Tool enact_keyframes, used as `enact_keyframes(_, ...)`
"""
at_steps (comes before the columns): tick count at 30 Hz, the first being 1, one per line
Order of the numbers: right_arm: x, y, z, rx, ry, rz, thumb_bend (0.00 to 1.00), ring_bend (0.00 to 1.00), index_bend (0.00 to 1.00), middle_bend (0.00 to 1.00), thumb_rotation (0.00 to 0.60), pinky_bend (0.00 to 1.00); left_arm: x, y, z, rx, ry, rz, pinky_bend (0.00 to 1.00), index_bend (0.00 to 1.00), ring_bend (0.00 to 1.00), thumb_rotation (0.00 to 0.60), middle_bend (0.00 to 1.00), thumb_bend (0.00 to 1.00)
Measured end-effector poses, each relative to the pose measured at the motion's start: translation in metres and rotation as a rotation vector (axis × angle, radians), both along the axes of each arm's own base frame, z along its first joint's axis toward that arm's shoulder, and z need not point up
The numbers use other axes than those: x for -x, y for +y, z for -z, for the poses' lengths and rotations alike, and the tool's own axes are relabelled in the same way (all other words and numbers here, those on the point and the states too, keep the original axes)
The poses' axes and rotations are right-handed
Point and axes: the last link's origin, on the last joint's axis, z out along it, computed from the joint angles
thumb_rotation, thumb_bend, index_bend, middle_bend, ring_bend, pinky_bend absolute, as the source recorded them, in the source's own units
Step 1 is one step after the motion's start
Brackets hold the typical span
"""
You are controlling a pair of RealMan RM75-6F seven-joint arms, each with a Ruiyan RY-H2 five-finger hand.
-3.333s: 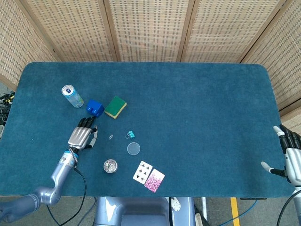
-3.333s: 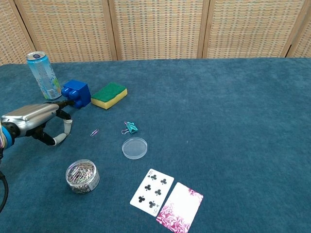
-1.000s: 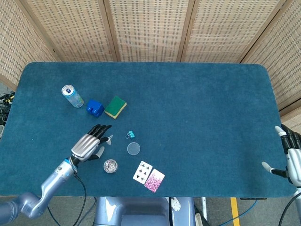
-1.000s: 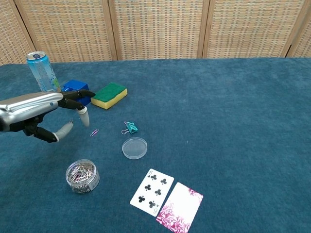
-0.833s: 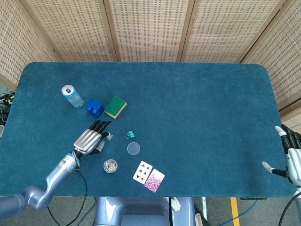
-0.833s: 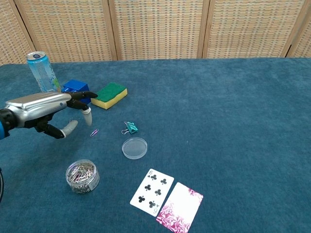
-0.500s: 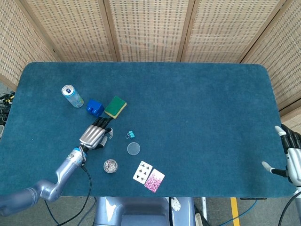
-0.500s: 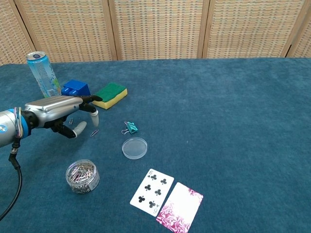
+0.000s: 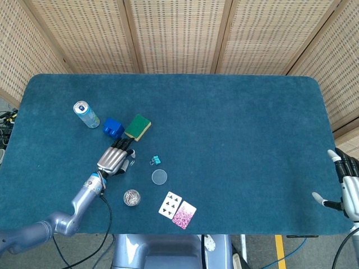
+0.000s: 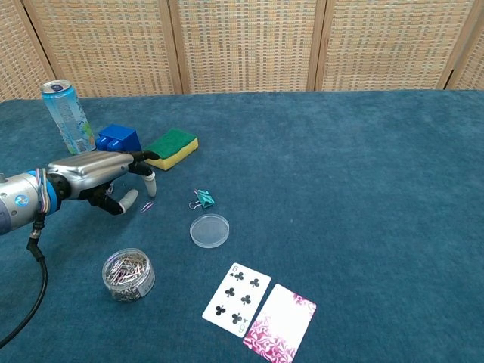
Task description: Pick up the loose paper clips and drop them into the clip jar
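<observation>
We have our left hand low over the loose paper clip on the cloth, fingers apart and empty, and a flat clip may slip away from the jar when pinched.

The right hand is cut off by the head view's edge, its fingers open and empty.

Left hand hovers beyond clip jar, near sponge.
</observation>
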Motion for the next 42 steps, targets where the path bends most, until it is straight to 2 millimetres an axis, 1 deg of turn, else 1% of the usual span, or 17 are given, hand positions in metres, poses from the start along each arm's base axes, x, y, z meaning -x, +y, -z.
enact_keyframes(12, 0.000, 0.000, -0.001, 0.004, -0.004, 0.000, 0.00, 0.00, 0.00, 0.00, 0.600, 0.00, 0.000, -0.004, 0.004, 0.020, -0.001, -0.014, 0.00, 0.37, 0.00, 0.600, 0.00, 0.65)
enact_keyframes(25, 0.000, 0.001, -0.002, 0.006, -0.003, -0.003, 0.00, 0.00, 0.00, 0.00, 0.600, 0.00, 0.014, -0.019, -0.003, 0.049, 0.007, -0.025, 0.00, 0.37, 0.00, 0.600, 0.00, 0.65)
enact_keyframes(38, -0.001, 0.001, -0.001, 0.006, -0.002, -0.003, 0.00, 0.00, 0.00, 0.00, 0.600, 0.00, 0.010, -0.036, -0.012, 0.090, -0.022, 0.015, 0.00, 0.37, 0.00, 0.600, 0.00, 0.65)
enact_keyframes(40, -0.001, 0.001, -0.001, 0.005, -0.002, -0.003, 0.00, 0.00, 0.00, 0.00, 0.600, 0.00, 0.008, -0.035, -0.015, 0.070, -0.035, 0.027, 0.00, 0.35, 0.00, 0.600, 0.00, 0.63)
enact_keyframes(42, -0.001, 0.001, -0.001, 0.006, -0.003, -0.002, 0.00, 0.00, 0.00, 0.00, 0.600, 0.00, 0.006, -0.034, -0.019, 0.045, -0.048, 0.036, 0.00, 0.32, 0.00, 0.600, 0.00, 0.57)
